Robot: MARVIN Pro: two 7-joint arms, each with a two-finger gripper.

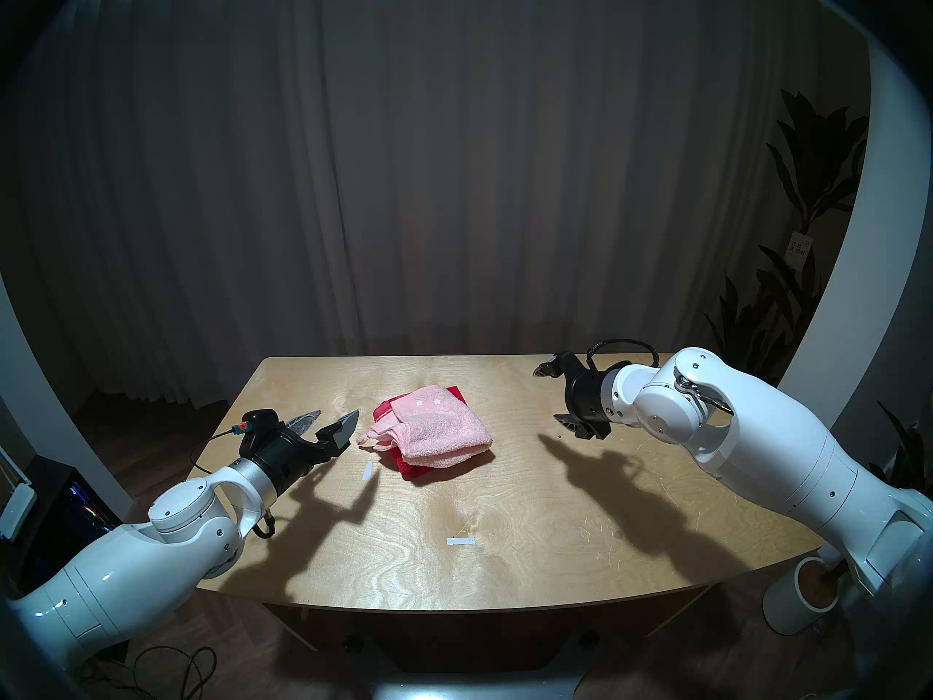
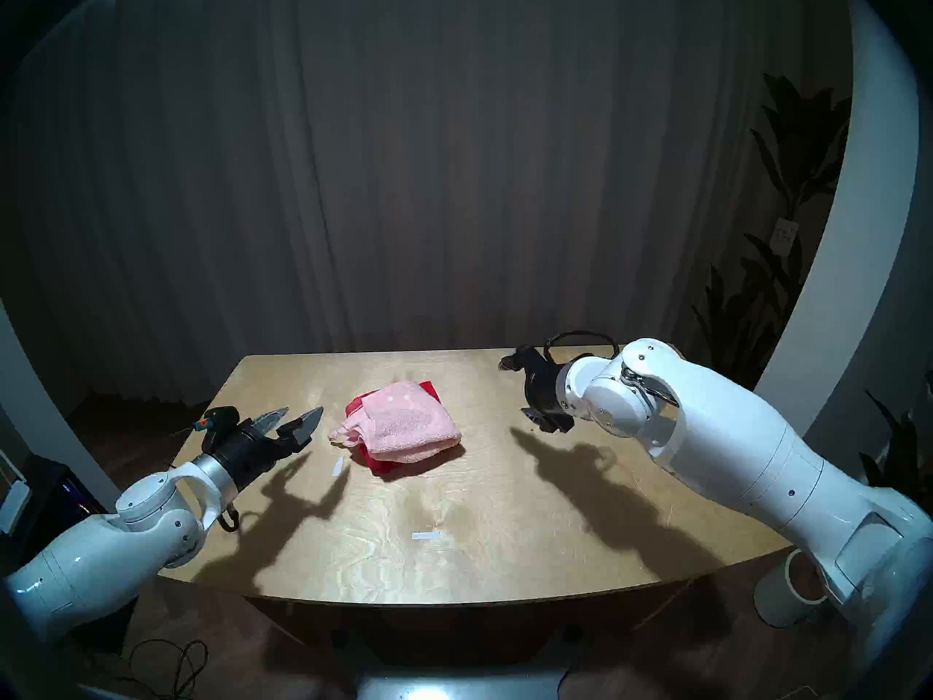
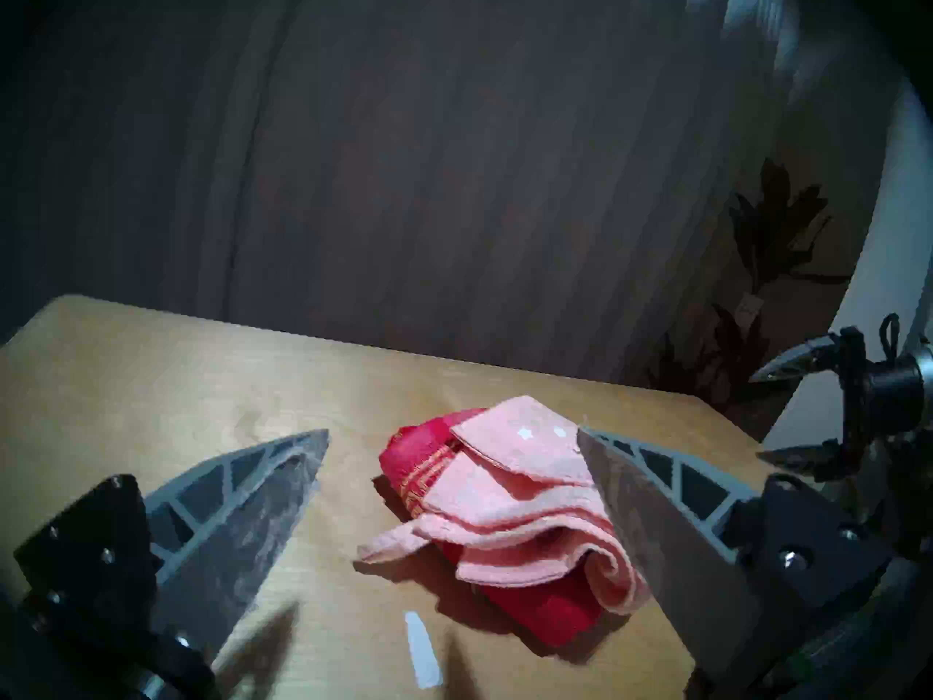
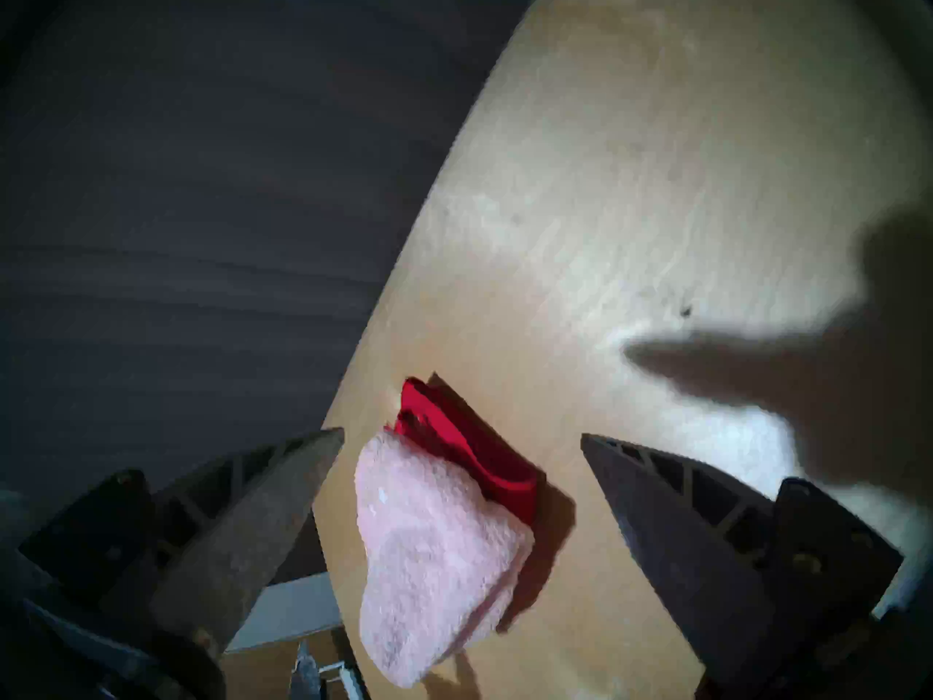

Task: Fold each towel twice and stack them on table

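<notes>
The pale pink towel (image 1: 436, 429) lies folded, a little rumpled, on top of the folded red towel (image 1: 410, 469), left of the middle of the plywood table (image 1: 530, 557). A loose pink corner sticks out toward my left gripper (image 1: 339, 415). That gripper is open and empty, hovering just left of the stack. My right gripper (image 1: 548, 395) is open and empty, well to the right of the stack. The left wrist view shows the pink towel (image 3: 515, 497) over the red one (image 3: 419, 456) with its gold border. The right wrist view shows both towels (image 4: 429, 547) between the fingers.
Two short white tape strips lie on the table, one by the stack (image 1: 368, 470) and one nearer the front (image 1: 460, 541). A white cylinder (image 1: 797, 598) stands on the floor at the front right. A plant (image 1: 808, 189) and a dark curtain are behind.
</notes>
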